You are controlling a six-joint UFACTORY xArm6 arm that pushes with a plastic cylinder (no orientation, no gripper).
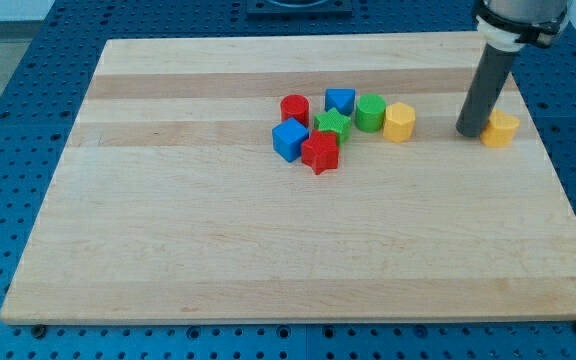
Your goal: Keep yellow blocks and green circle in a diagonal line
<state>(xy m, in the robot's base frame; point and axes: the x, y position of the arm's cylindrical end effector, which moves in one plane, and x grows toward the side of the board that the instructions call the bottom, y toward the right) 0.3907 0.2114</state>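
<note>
Two yellow blocks lie near the view's top right. One yellow block (399,122) sits right beside the green circle (370,112). The other yellow block (500,129) lies further right. My tip (469,132) rests on the board just left of that right-hand yellow block, touching or nearly touching it. The green circle stands at the right end of a cluster of blocks.
The cluster left of the green circle holds a blue block (340,100), a red circle (295,108), a green star (333,125), a blue cube (289,140) and a red star (320,152). The wooden board (268,250) ends close to the right yellow block.
</note>
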